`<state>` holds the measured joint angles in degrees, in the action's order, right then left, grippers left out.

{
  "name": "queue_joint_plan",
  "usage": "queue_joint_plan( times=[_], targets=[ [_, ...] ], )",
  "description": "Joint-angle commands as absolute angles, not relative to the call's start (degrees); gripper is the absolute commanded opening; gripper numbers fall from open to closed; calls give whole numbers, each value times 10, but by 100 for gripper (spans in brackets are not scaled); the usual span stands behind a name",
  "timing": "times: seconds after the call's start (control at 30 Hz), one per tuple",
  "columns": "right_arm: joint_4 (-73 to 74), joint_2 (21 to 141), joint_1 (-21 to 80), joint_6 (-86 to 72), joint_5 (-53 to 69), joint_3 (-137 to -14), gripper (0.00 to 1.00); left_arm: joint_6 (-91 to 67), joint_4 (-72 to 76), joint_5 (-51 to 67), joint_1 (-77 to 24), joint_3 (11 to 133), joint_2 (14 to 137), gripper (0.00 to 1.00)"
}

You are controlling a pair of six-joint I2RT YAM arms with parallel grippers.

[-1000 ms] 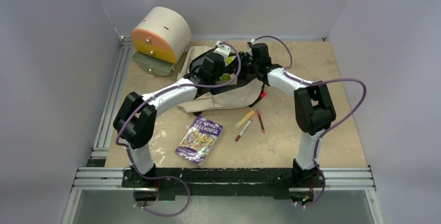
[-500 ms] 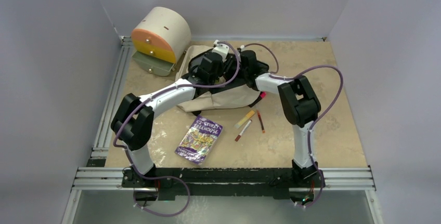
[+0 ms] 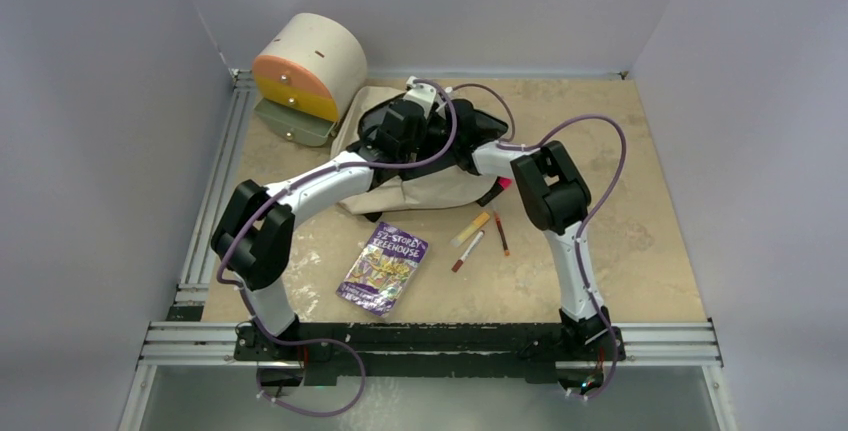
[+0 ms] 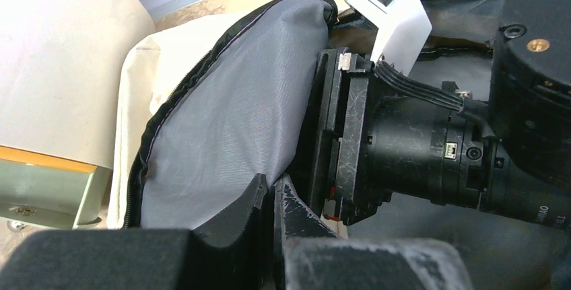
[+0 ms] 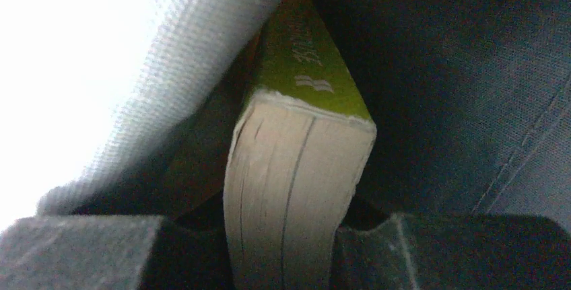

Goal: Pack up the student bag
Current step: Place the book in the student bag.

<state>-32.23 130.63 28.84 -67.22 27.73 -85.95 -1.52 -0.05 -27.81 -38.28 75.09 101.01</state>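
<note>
While both arms reach toward the far middle of the tan table (image 3: 640,251), the large soft cream fabric backpack (image 3: 440,189) with black zippers and dark grey lining lies there, just right of the cream-and-orange cylindrical drawer unit (image 3: 308,69).

Left gripper (image 4: 272,199): fingers pressed together, clenched on the lower edge of the backpack's flap, whose grey lining stands raised and bulging behind them.

Right gripper (image 5: 286,249): deep inside the backpack's dark interior, grasping a thick paperback book with a lime-green cover (image 5: 299,162) by its cream page block, one finger on each side. The book stands on end and tilted, close against the pale lining on one side.

In the left wrist view, the right arm's black wrist (image 4: 417,149) passes into the opening just beside the flap.

On the table nearer the arm bases, a purple illustrated paperback (image 3: 385,266) lies flat, apart from the backpack. Right of it, three slim markers (image 3: 470,229) lie close together. A pink marker (image 3: 504,184) shows at the backpack's right edge, beside the right arm.
</note>
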Motion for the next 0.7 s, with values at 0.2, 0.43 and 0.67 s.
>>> queue_joint_plan(
  times=[0.2, 0.43, 0.67],
  targets=[
    [-266, 1266, 297, -590, 214, -890, 46, -31, 46, -280, -381, 757, 979, 0],
    [-214, 1213, 294, -547, 170, -879, 71, -37, 31, -277, -377, 766, 989, 0],
    [-114, 1167, 286, -489, 90, -884, 76, -37, 28, -278, -375, 767, 991, 0]
  ],
)
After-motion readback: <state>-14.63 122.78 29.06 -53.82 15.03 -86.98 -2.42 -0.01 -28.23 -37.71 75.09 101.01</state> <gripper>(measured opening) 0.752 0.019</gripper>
